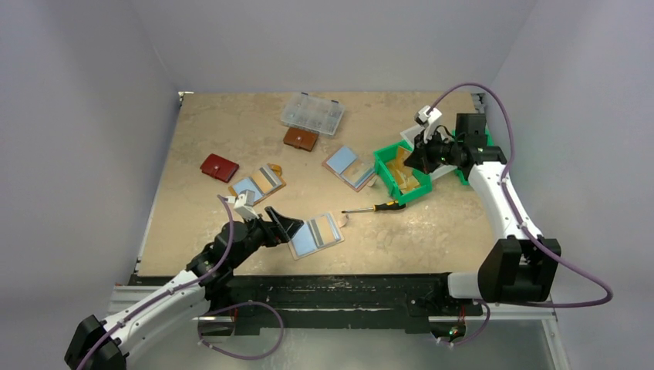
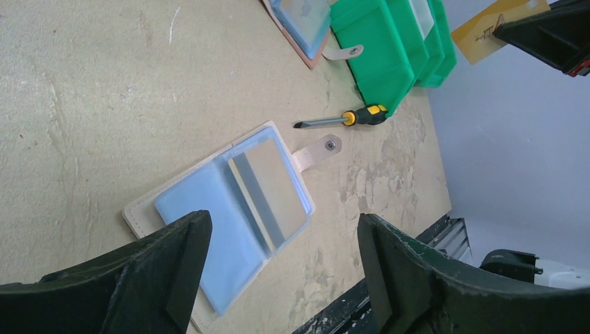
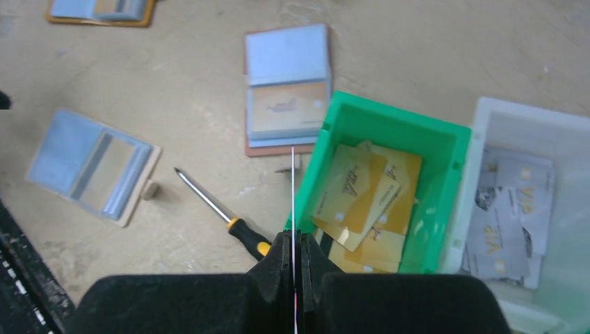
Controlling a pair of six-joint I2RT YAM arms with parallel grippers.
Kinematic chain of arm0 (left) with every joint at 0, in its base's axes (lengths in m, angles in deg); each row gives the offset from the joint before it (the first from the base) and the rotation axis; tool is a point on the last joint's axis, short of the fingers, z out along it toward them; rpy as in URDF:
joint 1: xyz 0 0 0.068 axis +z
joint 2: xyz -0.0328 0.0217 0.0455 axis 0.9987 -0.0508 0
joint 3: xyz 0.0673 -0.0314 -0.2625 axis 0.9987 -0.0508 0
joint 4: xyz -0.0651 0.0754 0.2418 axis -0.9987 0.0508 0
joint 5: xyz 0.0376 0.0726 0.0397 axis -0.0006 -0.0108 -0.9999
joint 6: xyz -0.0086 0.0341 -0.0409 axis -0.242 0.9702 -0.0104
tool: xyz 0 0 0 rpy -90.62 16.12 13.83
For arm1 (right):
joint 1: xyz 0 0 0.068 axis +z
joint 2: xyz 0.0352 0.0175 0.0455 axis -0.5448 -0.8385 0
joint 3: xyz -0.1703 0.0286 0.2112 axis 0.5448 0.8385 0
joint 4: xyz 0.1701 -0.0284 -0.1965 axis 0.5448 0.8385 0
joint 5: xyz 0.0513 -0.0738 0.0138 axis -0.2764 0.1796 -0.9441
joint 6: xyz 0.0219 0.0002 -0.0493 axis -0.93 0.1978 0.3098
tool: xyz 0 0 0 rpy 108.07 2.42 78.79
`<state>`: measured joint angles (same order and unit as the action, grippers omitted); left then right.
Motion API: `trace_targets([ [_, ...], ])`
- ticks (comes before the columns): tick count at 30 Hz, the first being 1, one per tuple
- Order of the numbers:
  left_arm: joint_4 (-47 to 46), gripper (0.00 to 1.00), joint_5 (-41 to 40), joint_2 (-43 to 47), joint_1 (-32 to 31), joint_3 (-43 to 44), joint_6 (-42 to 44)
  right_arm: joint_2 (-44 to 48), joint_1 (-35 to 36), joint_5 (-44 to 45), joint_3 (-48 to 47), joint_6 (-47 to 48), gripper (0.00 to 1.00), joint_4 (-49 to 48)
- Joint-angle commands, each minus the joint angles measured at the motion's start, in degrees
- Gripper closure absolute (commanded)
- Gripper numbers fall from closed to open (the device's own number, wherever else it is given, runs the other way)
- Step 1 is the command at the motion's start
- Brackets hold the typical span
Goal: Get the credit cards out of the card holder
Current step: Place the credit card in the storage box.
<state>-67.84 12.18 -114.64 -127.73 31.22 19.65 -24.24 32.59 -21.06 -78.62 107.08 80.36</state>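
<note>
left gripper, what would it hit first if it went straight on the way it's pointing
Most likely the open card holder, lying flat just ahead of the left gripper, whose jaws stand open. The screwdriver and green bin lie farther on. Depth is unclear, so it may touch the table first.

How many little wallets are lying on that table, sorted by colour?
Tan folding card holders, lying open with pale blue insides: 3
Red snap wallet, shut: 1
Dark brown snap wallet, shut: 1
Total: 5
</note>
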Motion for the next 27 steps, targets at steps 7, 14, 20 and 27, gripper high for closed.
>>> trace_targets([
  [7,0.1,0.18,0.6,1.4,-0.1,1.4,0.7,-4.3,-1.4,10.5,1.3,-3.7,0.98,-4.5],
  [14,-2.4,0.18,1.0,-0.6,0.0,0.8,0.5,-9.3,-1.3,12.9,0.8,-2.8,0.91,-2.6],
  [20,-4.1,0.18,1.7,-2.3,0.0,0.6,0.5,-12.8,-0.8,12.1,0.0,-1.1,0.86,-0.2],
  [27,-4.7,0.18,1.8,-2.0,0.0,-0.3,0.2,-15.2,2.6,15.1,-0.7,-0.3,0.83,-0.1],
])
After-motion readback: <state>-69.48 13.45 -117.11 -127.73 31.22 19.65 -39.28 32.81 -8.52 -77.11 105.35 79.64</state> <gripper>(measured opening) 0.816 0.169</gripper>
